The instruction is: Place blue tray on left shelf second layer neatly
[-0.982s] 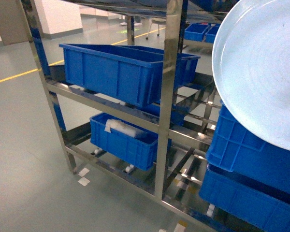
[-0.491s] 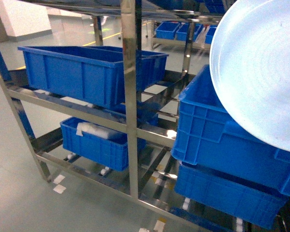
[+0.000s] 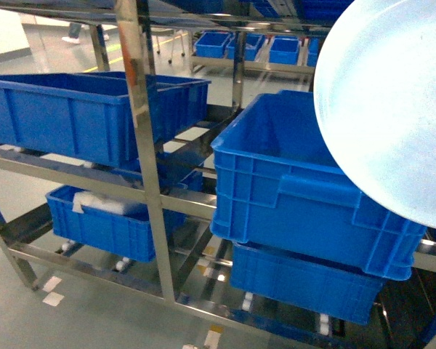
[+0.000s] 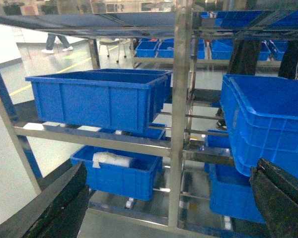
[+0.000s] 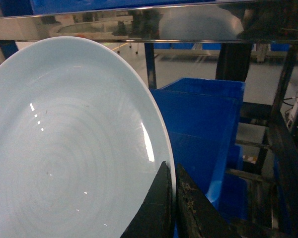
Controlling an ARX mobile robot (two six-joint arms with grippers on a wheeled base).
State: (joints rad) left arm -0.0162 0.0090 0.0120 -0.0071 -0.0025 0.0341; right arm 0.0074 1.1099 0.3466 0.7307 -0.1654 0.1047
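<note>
The blue tray (image 3: 385,109) is a pale glossy round dish, held tilted on edge at the upper right of the head view. It fills the left of the right wrist view (image 5: 74,144). My right gripper (image 5: 173,173) is shut on its rim, one finger on each side. The steel rack's left bay has a rail tier (image 3: 73,174) that carries a dark-blue crate (image 3: 87,109); the same rail (image 4: 89,140) shows in the left wrist view. My left gripper (image 4: 169,198) is open and holds nothing, its fingers (image 4: 54,208) wide apart, facing the rack from a distance.
A shiny upright post (image 3: 142,145) divides the bays. Right of it two dark-blue crates (image 3: 305,174) are stacked, right behind the tray. A lower crate (image 3: 109,218) holds a white bundle (image 3: 102,203). More crates stand on racks behind. A person (image 4: 54,42) walks far back.
The rack has slid leftward across the head view and come closer, and the right bay's stacked crates now sit in the middle. The tray keeps its place in my right gripper.
</note>
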